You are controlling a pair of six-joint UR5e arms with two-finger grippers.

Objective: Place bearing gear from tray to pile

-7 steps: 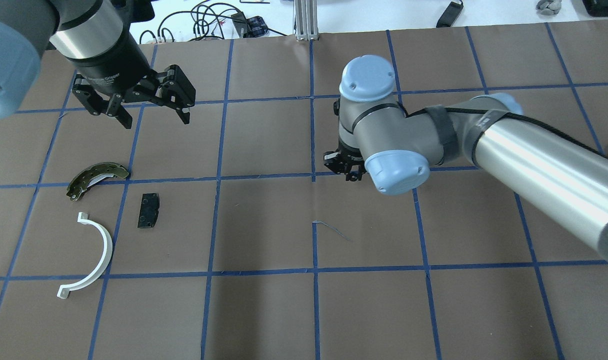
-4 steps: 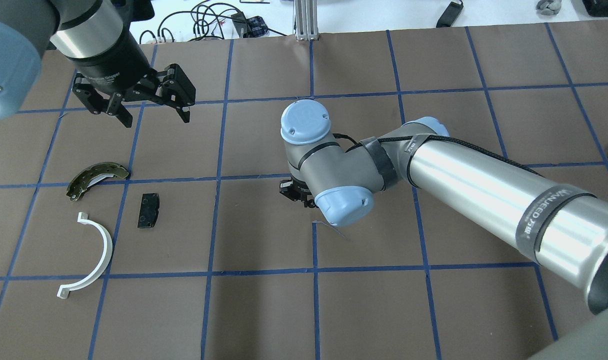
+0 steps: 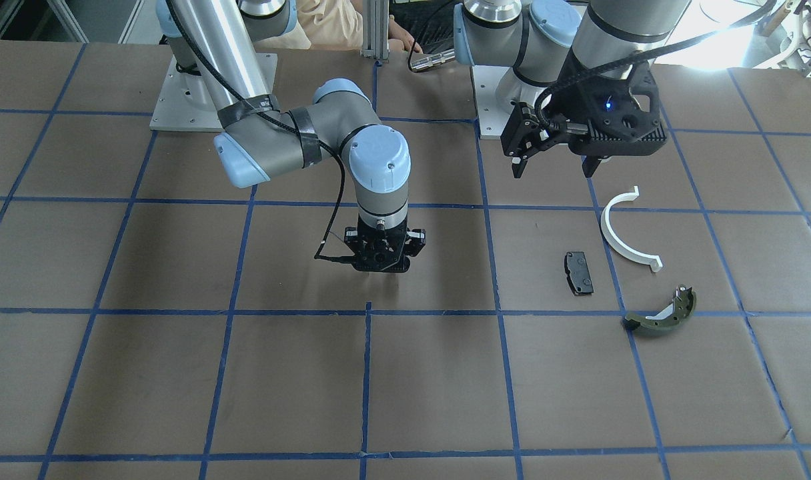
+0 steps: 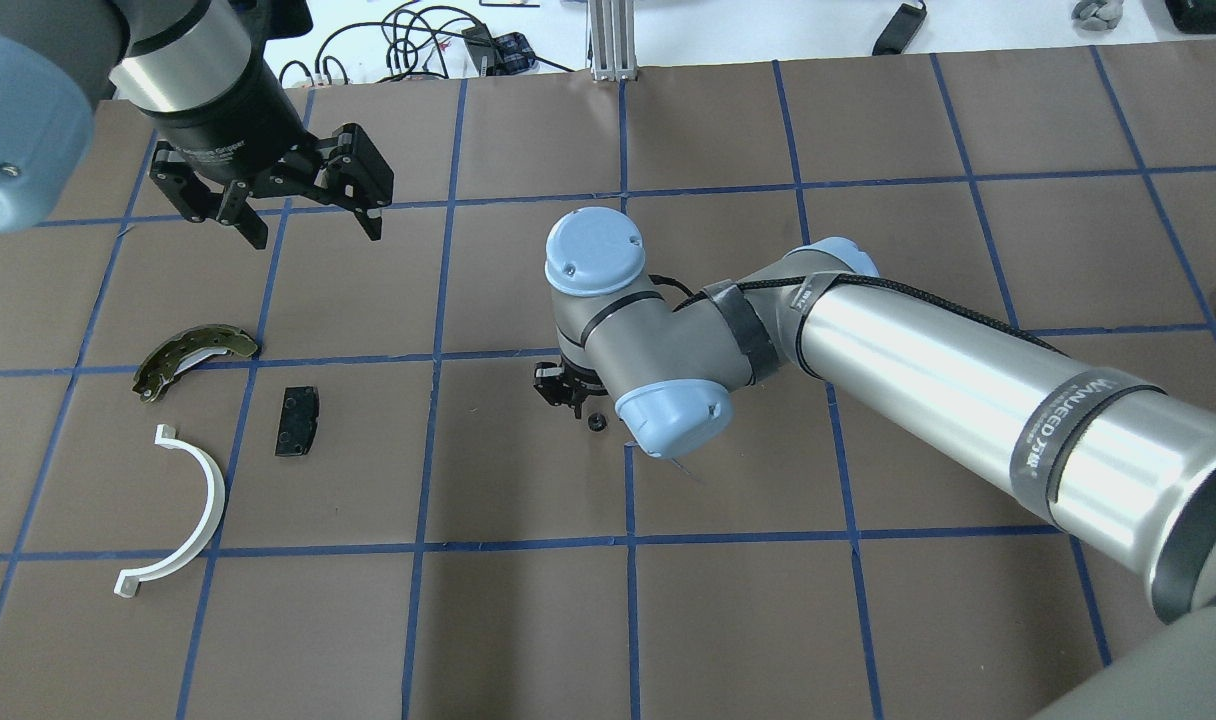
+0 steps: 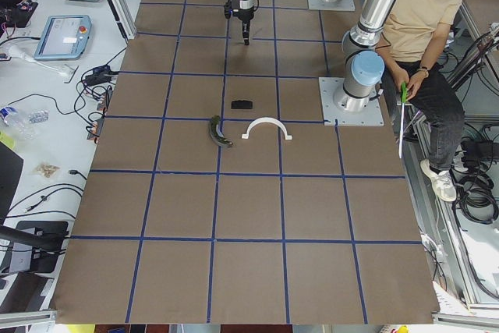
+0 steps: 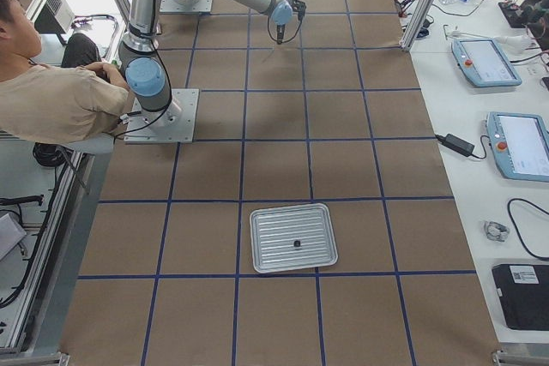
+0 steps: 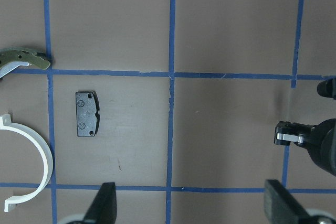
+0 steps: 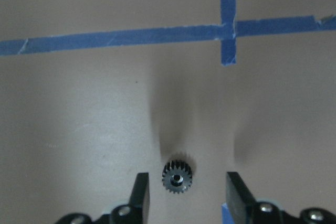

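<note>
A small black rectangular pad (image 4: 297, 421) lies flat on the brown, blue-taped bench (image 4: 528, 620) and marks the pile. Near it on the robot's side is a white plastic half-ring (image 4: 212, 500); near it on the far side, an olive-green curved brake shoe (image 4: 193, 350). High up on the robot's side of the pad hangs the left gripper (image 4: 315, 235), fingers spread and empty. Well apart from the pad, toward the robot's right, the small dark toothed bearing gear (image 8: 177, 176) lies flat on the bench between the spread fingers of the right gripper (image 8: 187, 182), touching neither. Farthest from the pad sits the ribbed metal tray (image 6: 270, 255). The gear looks short of the pile, so leaving it here would likely fail the placement. A re-grasp carries risk: it sits slightly off-centre between the fingers, so one may meet it first and shove or flick it away.
</note>
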